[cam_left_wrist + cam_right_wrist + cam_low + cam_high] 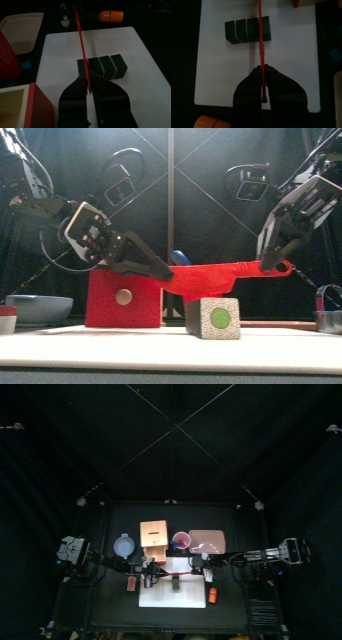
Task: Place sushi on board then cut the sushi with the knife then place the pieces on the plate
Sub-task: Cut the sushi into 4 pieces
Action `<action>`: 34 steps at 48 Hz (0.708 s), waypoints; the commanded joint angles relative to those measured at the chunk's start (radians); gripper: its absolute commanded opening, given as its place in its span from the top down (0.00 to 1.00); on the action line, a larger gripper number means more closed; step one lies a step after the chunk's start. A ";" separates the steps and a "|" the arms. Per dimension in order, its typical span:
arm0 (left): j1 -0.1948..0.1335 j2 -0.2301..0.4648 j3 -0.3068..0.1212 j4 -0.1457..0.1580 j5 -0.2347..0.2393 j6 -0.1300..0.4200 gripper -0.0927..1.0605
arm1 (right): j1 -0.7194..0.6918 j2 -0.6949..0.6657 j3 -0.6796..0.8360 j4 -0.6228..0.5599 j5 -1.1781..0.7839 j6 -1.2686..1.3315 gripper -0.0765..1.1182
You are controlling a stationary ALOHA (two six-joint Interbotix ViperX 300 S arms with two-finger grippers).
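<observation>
A dark green sushi roll [101, 67] of several blocks lies on the white cutting board [133, 50], also seen from the right wrist [248, 30] and end-on from the front [214, 316]. A red toy knife [214, 278] hangs level just above the roll, held at both ends. My left gripper [87, 87] is shut on one end and my right gripper [261, 72] on the other. From the wrists the blade shows as a thin red line [260, 35] crossing the roll near one end. Behind the board, to the right, lies the pink tray [207, 541].
The wooden box [154, 536] with its red drawer front [123, 298] stands behind the board. A blue-grey bowl [124, 544] sits at the back left. An orange toy [210, 595] lies just off the board's right edge. A red cup [131, 583] stands behind the board.
</observation>
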 commanded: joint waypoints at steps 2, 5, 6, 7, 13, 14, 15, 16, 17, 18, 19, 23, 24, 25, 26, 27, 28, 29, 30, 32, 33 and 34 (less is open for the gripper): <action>-0.034 -0.011 0.008 -0.080 -0.002 0.031 0.59 | 0.012 -0.008 0.003 0.012 0.005 0.003 0.66; -0.049 -0.014 0.006 -0.092 -0.002 0.031 0.59 | 0.018 -0.006 0.003 0.023 0.000 0.003 0.66; -0.054 -0.012 0.005 -0.094 -0.003 0.031 0.59 | 0.025 -0.008 0.003 0.031 -0.005 0.003 0.66; -0.058 -0.012 0.005 -0.097 -0.008 0.031 0.59 | 0.028 -0.006 0.005 0.035 -0.011 0.003 0.66; -0.067 -0.009 0.005 -0.110 -0.023 0.031 0.59 | 0.060 -0.008 0.021 0.049 -0.132 0.002 0.67; -0.066 -0.008 0.005 -0.112 -0.026 0.032 0.59 | 0.066 -0.008 0.028 0.049 -0.160 0.002 0.67; -0.066 -0.008 0.005 -0.114 -0.028 0.034 0.59 | 0.077 -0.008 0.035 0.049 -0.199 0.002 0.67; -0.067 -0.008 0.005 -0.114 -0.031 0.035 0.59 | 0.086 -0.009 0.041 0.049 -0.225 0.002 0.67; -0.066 -0.008 0.005 -0.114 -0.032 0.037 0.59 | 0.094 -0.009 0.048 0.049 -0.250 0.002 0.67; -0.067 -0.008 0.005 -0.114 -0.034 0.037 0.60 | 0.109 -0.009 0.058 0.049 -0.285 0.002 0.67; -0.066 -0.008 0.005 -0.114 -0.034 0.038 0.60 | 0.118 -0.009 0.066 0.051 -0.307 0.002 0.67; -0.066 -0.008 0.005 -0.114 -0.037 0.041 0.60 | 0.163 -0.008 0.098 0.054 -0.393 0.003 0.67; -0.066 -0.008 0.005 -0.114 -0.038 0.041 0.60 | 0.172 -0.008 0.107 0.057 -0.411 0.003 0.67; -0.066 -0.008 0.005 -0.114 -0.038 0.041 0.60 | 0.184 -0.006 0.117 0.063 -0.439 0.003 0.67; -0.066 -0.006 0.005 -0.114 -0.040 0.041 0.60 | 0.192 -0.006 0.124 0.069 -0.457 0.003 0.67; -0.066 -0.005 0.005 -0.112 -0.041 0.041 0.60 | 0.204 -0.006 0.135 0.080 -0.488 0.003 0.67; -0.066 -0.005 0.005 -0.112 -0.041 0.043 0.60 | 0.207 -0.006 0.138 0.084 -0.497 0.003 0.67; -0.066 -0.003 0.003 -0.112 -0.043 0.043 0.60 | 0.216 -0.006 0.147 0.094 -0.526 0.002 0.67; -0.066 -0.003 0.005 -0.112 -0.043 0.043 0.60 | 0.222 -0.006 0.153 0.098 -0.541 0.002 0.67; -0.066 -0.003 0.003 -0.112 -0.043 0.043 0.60 | 0.236 -0.006 0.166 0.109 -0.580 0.002 0.67; -0.066 -0.002 0.003 -0.114 -0.043 0.043 0.60 | 0.239 -0.005 0.169 0.110 -0.588 0.002 0.67; -0.066 -0.003 0.005 -0.114 -0.043 0.043 0.60 | 0.241 -0.005 0.172 0.110 -0.594 0.002 0.67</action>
